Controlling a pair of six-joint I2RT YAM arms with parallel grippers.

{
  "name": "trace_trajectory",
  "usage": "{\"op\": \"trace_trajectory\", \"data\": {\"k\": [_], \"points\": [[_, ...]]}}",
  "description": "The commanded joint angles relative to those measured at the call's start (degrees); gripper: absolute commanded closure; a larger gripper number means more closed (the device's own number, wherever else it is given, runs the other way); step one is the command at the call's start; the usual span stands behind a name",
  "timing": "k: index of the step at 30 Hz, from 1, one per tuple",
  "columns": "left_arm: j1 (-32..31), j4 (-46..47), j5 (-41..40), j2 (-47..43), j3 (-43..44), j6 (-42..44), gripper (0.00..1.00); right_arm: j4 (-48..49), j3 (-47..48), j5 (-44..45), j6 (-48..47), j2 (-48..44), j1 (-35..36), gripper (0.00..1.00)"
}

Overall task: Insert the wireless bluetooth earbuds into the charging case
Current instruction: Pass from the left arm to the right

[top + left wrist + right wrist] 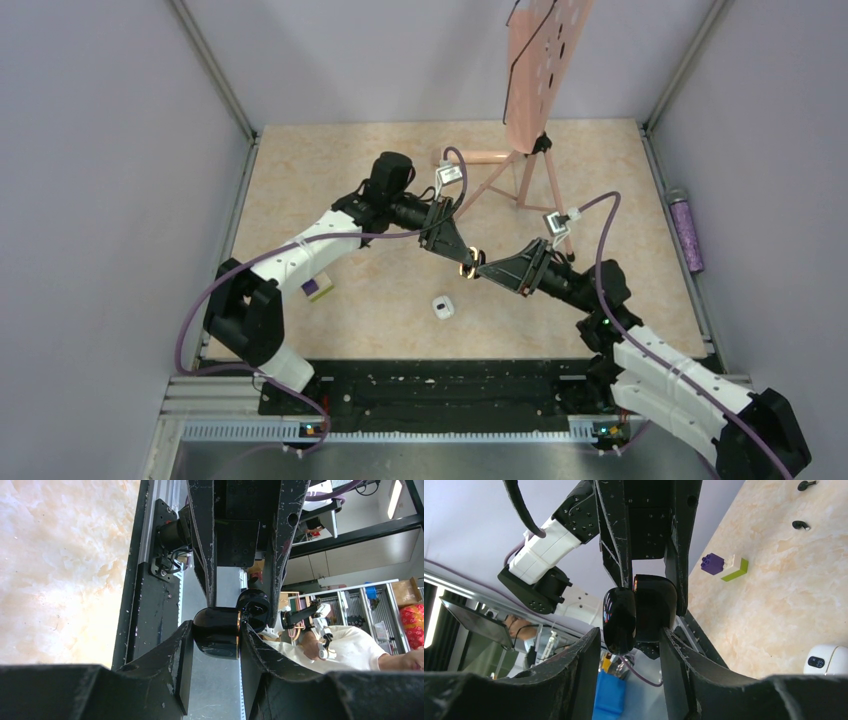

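The charging case point(467, 265) is glossy black with a gold rim and is held in mid-air between both arms. My left gripper point(214, 645) is shut on its base point(216, 632). The case is hinged open, and its lid point(619, 620) stands beside the base point(655, 607). My right gripper point(629, 645) is open, its jaws straddling the lid and base with a small gap at the lid. Two tiny black earbuds point(804, 485) point(800, 525) lie apart on the table, far from both grippers. I cannot make them out in the top view.
A purple-and-yellow block point(318, 290) point(724, 566) lies by the left arm. A small white device with a dark screen point(443, 307) point(826, 660) sits on the table below the grippers. A pink stand with a perforated board point(530, 150) is at the back.
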Motion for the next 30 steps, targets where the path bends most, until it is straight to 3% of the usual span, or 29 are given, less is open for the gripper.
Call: {"op": "trace_trajectory", "data": {"k": [1,16,27,29,30], "points": [[0.07,2.8,2.09,-1.88,-0.46,0.25,1.0,3.67,3.63,-0.66,-0.19,0.38,-0.8,0.54],[0.12,2.82,2.31,-1.94,-0.66,0.39,1.0,4.66,4.08,-0.69,0.33,0.57,-0.85,0.62],[0.11,2.91,2.44,-2.09,-0.88,0.52,1.0,4.1,3.11,0.11,0.47,0.9,-0.86,0.86],[0.06,2.91,2.42,-2.17,-0.94,0.65,1.0,3.67,3.01,0.18,0.57,0.96,-0.84,0.85],[0.1,2.81,2.4,-2.22,-0.91,0.69,1.0,3.4,2.99,0.14,0.51,1.11,-0.85,0.8]]}}
